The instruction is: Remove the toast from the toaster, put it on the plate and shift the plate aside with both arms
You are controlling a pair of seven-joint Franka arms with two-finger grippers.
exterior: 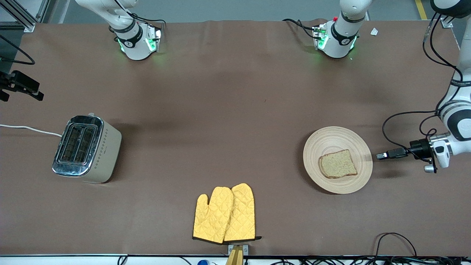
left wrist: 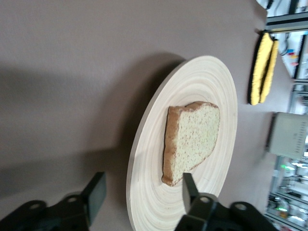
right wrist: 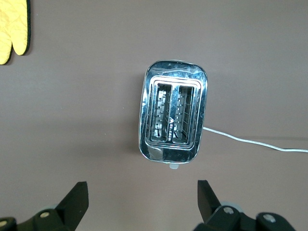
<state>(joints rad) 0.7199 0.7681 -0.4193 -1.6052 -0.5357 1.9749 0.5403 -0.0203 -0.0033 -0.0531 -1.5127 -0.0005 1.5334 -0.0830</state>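
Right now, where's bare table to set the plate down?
Widest bare stretch: mid-table between the toaster and the plate, farther from the front camera than the yellow mitts. Crowded: the left arm's end, where the open left gripper sits at the plate's rim, toast on it.

toast: 1 | plate: 1 | toaster: 1 | yellow mitts: 2 | arms: 2
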